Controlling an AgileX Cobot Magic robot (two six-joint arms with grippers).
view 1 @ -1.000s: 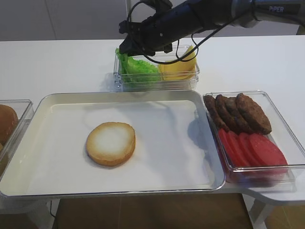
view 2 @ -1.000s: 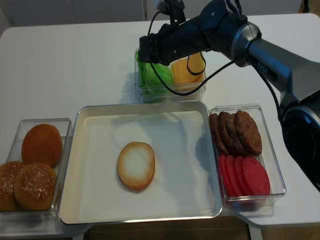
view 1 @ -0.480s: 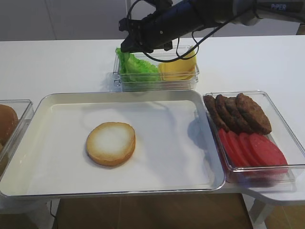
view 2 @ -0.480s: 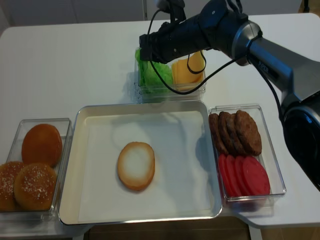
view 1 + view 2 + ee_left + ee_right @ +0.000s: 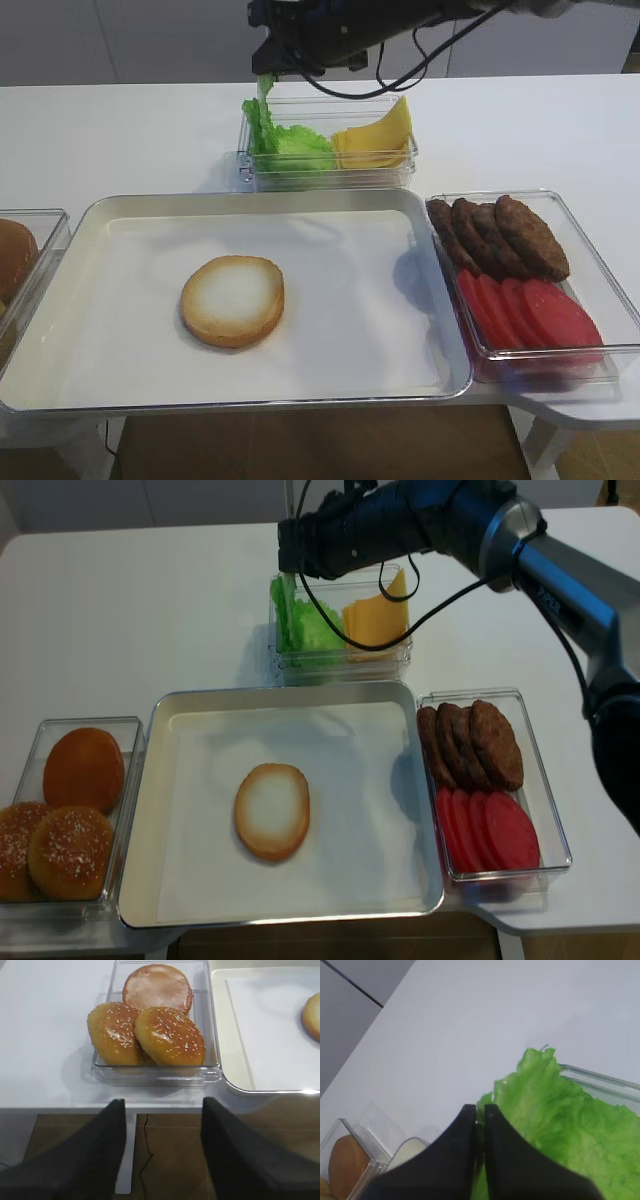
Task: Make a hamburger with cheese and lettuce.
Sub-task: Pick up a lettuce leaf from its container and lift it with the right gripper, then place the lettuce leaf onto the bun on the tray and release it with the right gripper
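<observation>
The hamburger bun half (image 5: 232,300) (image 5: 272,811) lies cut face up on the paper-lined tray (image 5: 260,198) (image 5: 165,780). At the back, a clear box (image 5: 325,175) holds the lettuce (image 5: 285,140) (image 5: 305,625) on its left and the yellow cheese (image 5: 378,140) (image 5: 375,620) on its right. My right gripper (image 5: 477,1109) (image 5: 268,68) (image 5: 288,570) is shut on the edge of a lettuce leaf (image 5: 555,1110), which hangs stretched up from the box. My left gripper (image 5: 164,1102) stands open and empty just past the table's front edge.
A clear box at the left holds several bun halves (image 5: 155,1025) (image 5: 70,810). Another clear box at the right holds brown patties (image 5: 500,235) (image 5: 472,742) and red tomato slices (image 5: 530,310) (image 5: 490,830). The right arm's cables hang over the lettuce box.
The right gripper closed on the lettuce in the box and rose, drawing a leaf's edge upward. The bun half and the left gripper have not moved.
</observation>
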